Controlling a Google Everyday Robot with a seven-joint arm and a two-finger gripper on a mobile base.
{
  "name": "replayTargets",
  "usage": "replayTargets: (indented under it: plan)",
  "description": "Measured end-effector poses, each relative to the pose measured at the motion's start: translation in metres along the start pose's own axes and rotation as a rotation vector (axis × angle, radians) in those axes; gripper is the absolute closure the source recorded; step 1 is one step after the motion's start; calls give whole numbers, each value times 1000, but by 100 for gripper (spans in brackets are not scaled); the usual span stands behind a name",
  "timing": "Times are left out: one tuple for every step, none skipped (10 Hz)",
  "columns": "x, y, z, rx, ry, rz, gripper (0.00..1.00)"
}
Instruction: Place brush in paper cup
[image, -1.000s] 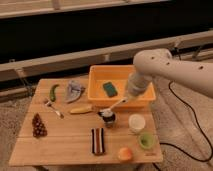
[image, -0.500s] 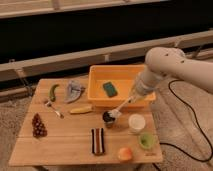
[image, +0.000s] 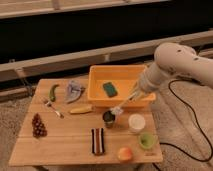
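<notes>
Brush pinched in my gripper's fingers, its head beside the metal cup, paper cup near.

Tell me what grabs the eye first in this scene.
The big white robot arm reaches in from the right, with its gripper shut on the brush at the front edge of the yellow bin. The brush's lower end sits close by the dark metal cup. The paper cup stands just right of that, on the wooden table.
</notes>
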Motion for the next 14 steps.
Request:
replayTargets:
  plan:
    - [1, 0, 0, -1, 2, 1, 100]
    - [0, 0, 0, -1, 1, 0, 100]
    - [1, 0, 0, -1, 1, 0, 100]
    - [1, 0, 0, -1, 1, 0, 100]
    - [0, 0, 0, -1, 1, 0, 100]
    - [1, 0, 1, -1, 1, 0, 100]
    - [1, 0, 0, 0, 0, 0, 100]
    - [1, 0, 0, 2, -5, 4, 100]
    - [3, 2, -4, 8, -12, 12, 100]
    - [7, 7, -15, 20, -15, 21, 100]
    - [11, 15, -28, 31, -13, 29, 100]
    - [11, 21, -44, 42, -12, 34, 100]
    - [11, 26, -54, 47, -9, 38, 100]
    - [8, 34, -61, 47, -8, 39, 100]
